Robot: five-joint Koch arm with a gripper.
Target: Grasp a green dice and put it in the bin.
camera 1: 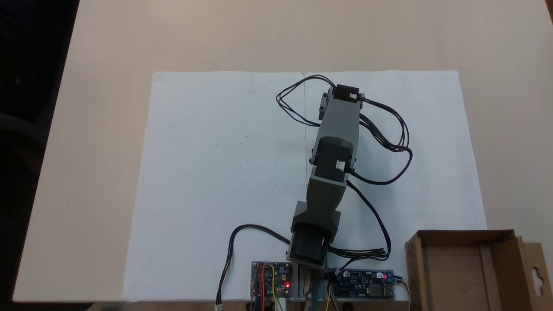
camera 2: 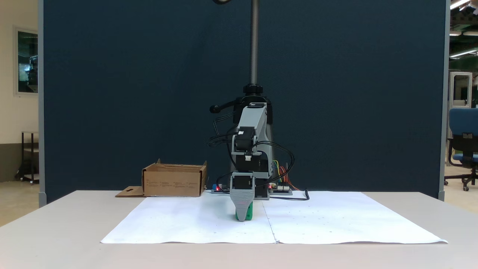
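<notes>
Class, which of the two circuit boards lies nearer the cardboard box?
The long blue board, right of the arm's base seen from above, next to the box; the shorter board lies left of it.

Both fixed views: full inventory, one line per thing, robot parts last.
Small bright green plastic dice: one, green, on the white sheet, behind the tool's grey jaw.
Brown cardboard box: one, brown, open top, slotted side flap, at the table edge beside the arm's base.
White paper sheet: one, white, covering the table's middle.
Circuit boards: two, red LEDs lit, by the base.
Arm: one, grey and black, looped black cables.
Tool: one, grey, down at the dice; grip unclear.
</notes>
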